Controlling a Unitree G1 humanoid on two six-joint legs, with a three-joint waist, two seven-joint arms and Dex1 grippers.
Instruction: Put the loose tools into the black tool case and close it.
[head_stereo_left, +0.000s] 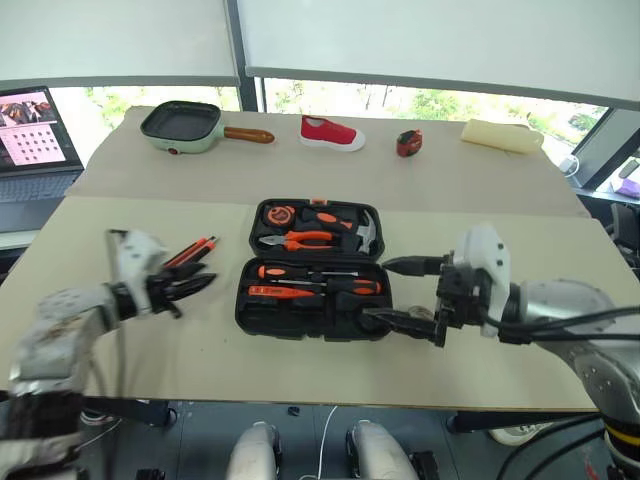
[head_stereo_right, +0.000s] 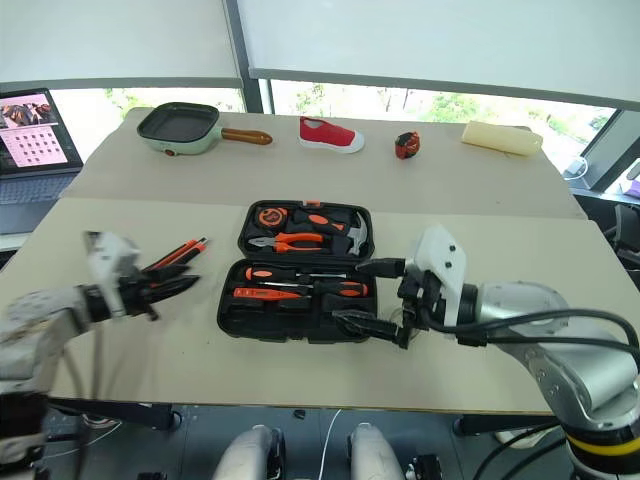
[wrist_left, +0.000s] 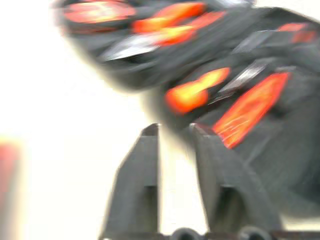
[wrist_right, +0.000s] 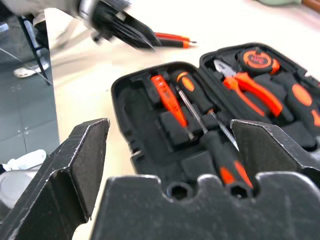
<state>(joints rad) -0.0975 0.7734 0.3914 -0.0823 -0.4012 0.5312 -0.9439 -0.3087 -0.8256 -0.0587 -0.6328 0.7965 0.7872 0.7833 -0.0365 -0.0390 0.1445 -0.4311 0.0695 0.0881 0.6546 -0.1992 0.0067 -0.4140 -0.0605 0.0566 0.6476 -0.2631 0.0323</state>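
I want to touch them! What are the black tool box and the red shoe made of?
The black tool case looks like hard matte plastic: its slots are moulded to fit each tool's shape. The red shoe seems to be soft cloth, dull rather than shiny, on a white sole that is probably rubber, though it sits too far away to be sure.

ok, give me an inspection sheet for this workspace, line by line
Surface: beige table, bare near the front edge.
Job's things: black tool case open, tools in its slots; loose orange-black tools lie left of it.
Clutter: green pan, red shoe, tape measure, yellow roll.
Claws: left claw partly open by the loose tools; right claw open at the case's right end.
Cables: on the right arm.
Surroundings: laptop, windows.
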